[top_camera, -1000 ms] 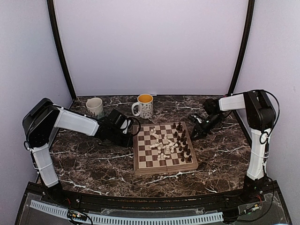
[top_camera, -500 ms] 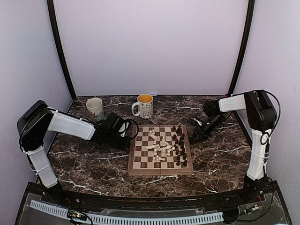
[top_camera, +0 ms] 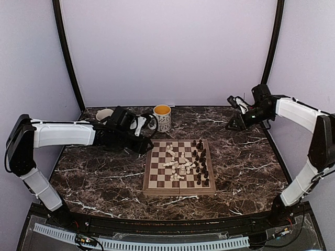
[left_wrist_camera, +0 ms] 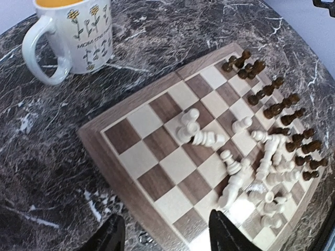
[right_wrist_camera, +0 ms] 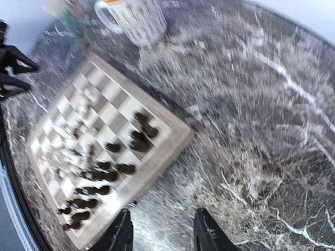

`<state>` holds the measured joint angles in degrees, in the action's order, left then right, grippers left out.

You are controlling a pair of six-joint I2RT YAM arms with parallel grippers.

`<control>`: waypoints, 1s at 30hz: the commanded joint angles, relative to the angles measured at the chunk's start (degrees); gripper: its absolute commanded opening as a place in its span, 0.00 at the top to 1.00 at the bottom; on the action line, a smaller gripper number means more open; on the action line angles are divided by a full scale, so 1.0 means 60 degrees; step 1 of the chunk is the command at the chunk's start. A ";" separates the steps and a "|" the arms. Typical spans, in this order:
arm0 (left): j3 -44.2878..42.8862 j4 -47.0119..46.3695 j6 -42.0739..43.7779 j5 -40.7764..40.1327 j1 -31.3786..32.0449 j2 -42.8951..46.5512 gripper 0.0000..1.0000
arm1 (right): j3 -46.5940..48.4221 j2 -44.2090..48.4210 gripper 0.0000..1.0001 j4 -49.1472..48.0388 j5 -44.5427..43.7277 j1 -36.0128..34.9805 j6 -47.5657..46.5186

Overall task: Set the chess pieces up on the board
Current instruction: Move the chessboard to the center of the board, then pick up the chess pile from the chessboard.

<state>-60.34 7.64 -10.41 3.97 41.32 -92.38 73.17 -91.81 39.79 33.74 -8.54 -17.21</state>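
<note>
Dark brown chess pieces [top_camera: 203, 163] roughly ranked along board [top_camera: 179, 191] right edge. Cream-white pieces [top_camera: 178, 165] heaped, toppled mid-board, unplaced. Fingers apart, nothing held: left hand [left_wrist_camera: 167, 230], right hand [right_wrist_camera: 163, 230], both off board.

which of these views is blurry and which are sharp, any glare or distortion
Right wrist view: heavily smeared, the board and dark pieces are soft blobs, and the veins of the marble table run together. Left wrist view: sharp, the mug print and toppled cream pieces are crisp, with some wide-angle bending at the edges. Top external view: sharp, evenly lit, no strong glare, though the pieces are tiny.
</note>
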 commanded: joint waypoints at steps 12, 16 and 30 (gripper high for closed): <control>-0.3901 0.1608 0.0513 0.1979 -0.0014 -0.2857 0.64 | -0.2887 0.2285 0.51 -0.3083 0.1215 -0.0013 -0.0389; -0.3962 0.1601 0.0371 0.2142 0.0035 -0.3117 0.64 | -0.3057 0.2310 0.52 -0.3317 0.1379 -0.0013 -0.0252; -0.4631 0.1754 0.0317 0.1626 0.0186 -0.4131 0.64 | -0.3317 0.2294 0.52 -0.3408 0.1118 -0.0013 -0.0607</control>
<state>-85.45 16.88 -8.58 14.79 42.11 -115.92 54.06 -78.89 21.23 40.47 -8.62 -20.23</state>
